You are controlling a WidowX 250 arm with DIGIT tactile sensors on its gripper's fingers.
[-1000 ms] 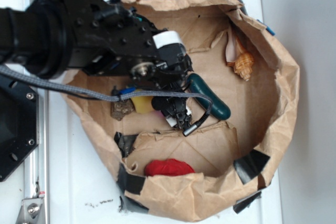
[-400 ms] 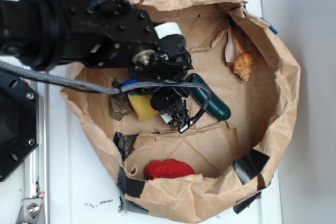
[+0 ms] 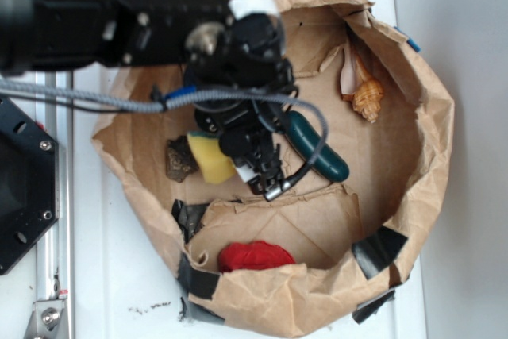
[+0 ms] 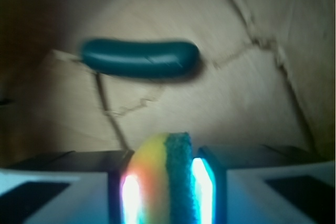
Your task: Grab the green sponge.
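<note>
Your tool (image 4: 167, 182) is clamped on the sponge (image 4: 160, 177): in the wrist view the yellow foam and its thin green layer sit squeezed between the two fingers (image 4: 118, 182), one pressing each face. From the exterior view, the sponge (image 3: 211, 156) shows as a yellow block at the left edge of the tool (image 3: 250, 160), inside the paper bag (image 3: 429, 117), above its brown floor; you cannot tell from either view whether it touches the floor. Just left of the sponge lies a rough brown lump (image 3: 181, 160). On the tool's other side lies the glossy dark green cucumber (image 3: 317, 148), which the wrist view shows lying crosswise ahead of the sponge (image 4: 140, 59), apart from it. A tan shell-like thing (image 3: 367, 97) rests near the bag's far right wall, and a red thing (image 3: 255, 254) sits in the lower fold. The bag stands on a white surface (image 3: 119, 275).
</note>
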